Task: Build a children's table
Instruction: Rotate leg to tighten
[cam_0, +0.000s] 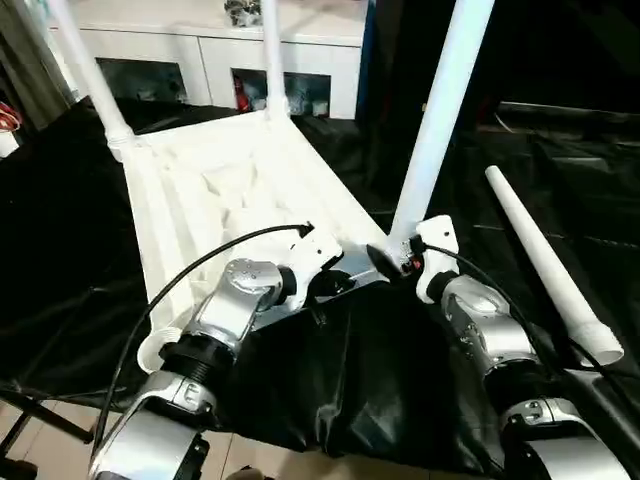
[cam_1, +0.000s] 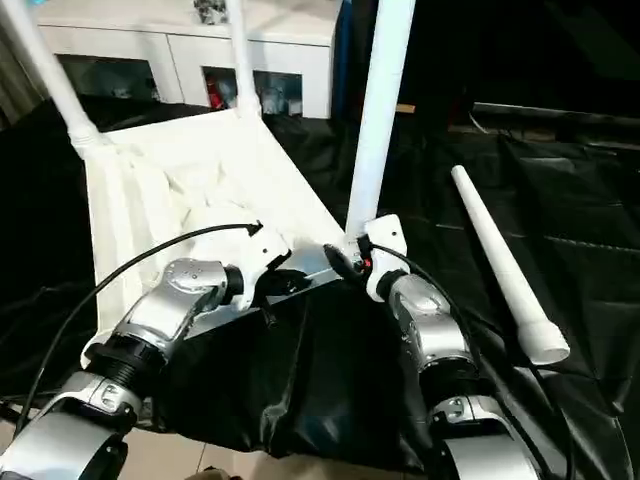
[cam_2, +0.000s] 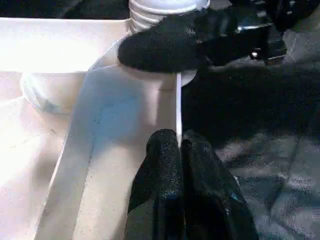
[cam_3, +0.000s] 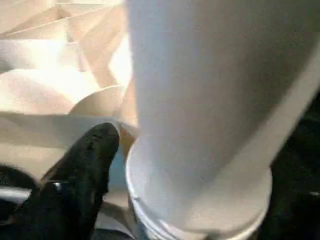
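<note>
- The children's table top (cam_0: 215, 190) lay upside down, ribbed underside up, on a bench draped in black sheeting (cam_0: 60, 250).
- Three legs stood upright in corner sockets: two at the far corners (cam_0: 85, 70) (cam_0: 272, 60), and a third (cam_0: 440, 110) at the near corner on the robot's right.
- A fourth leg (cam_0: 545, 262) lay loose on the sheeting, well apart from the top on the robot's right, its wide end toward the robot.
- The near corner socket (cam_0: 155, 350) on the robot's left looked empty, so by my reading three quarters of the leg fitting was done and one leg was left to fit.
- The left hand (cam_2: 179, 150) was closed, its fingertips pressed together at the thin near edge of the top; I could not tell whether the edge was pinched between them.
- The right hand (cam_0: 395, 258) was at the base of the third leg, one black finger (cam_3: 87, 160) just beside the leg's threaded collar; its jaws were opening, not gripping.
- A white cabinet with glass doors (cam_0: 210, 60) stood behind the bench.
</note>
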